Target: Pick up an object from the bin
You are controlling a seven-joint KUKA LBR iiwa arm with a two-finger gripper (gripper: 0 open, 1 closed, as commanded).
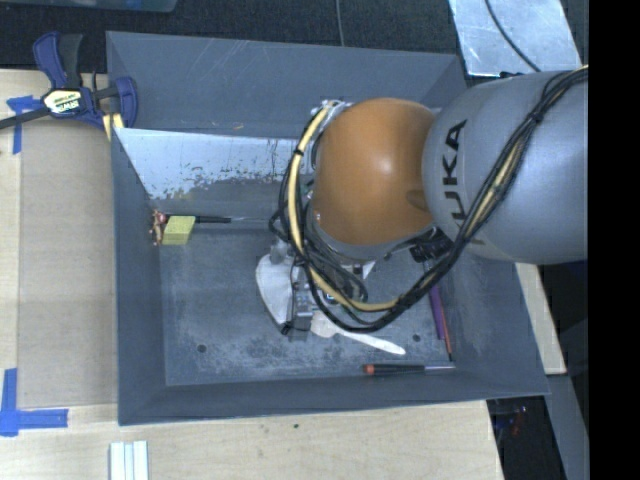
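Observation:
My gripper [297, 320] reaches down from under the orange dome into the middle of the bin. It stands directly over a white, rounded, flat thing [271, 284] that lies on the bin floor, and its dark tip overlaps that thing's right edge. A white tapering piece [376, 341] sticks out to the right below the gripper; I cannot tell whether it belongs to the same thing. The dome and cables hide how the gripper meets the white thing.
A yellow block on a thin dark rod [178, 230] lies at the left near the back wall. A dark pen with an orange tip [405, 369] lies along the front wall. A purple pen [440, 325] lies by the right wall.

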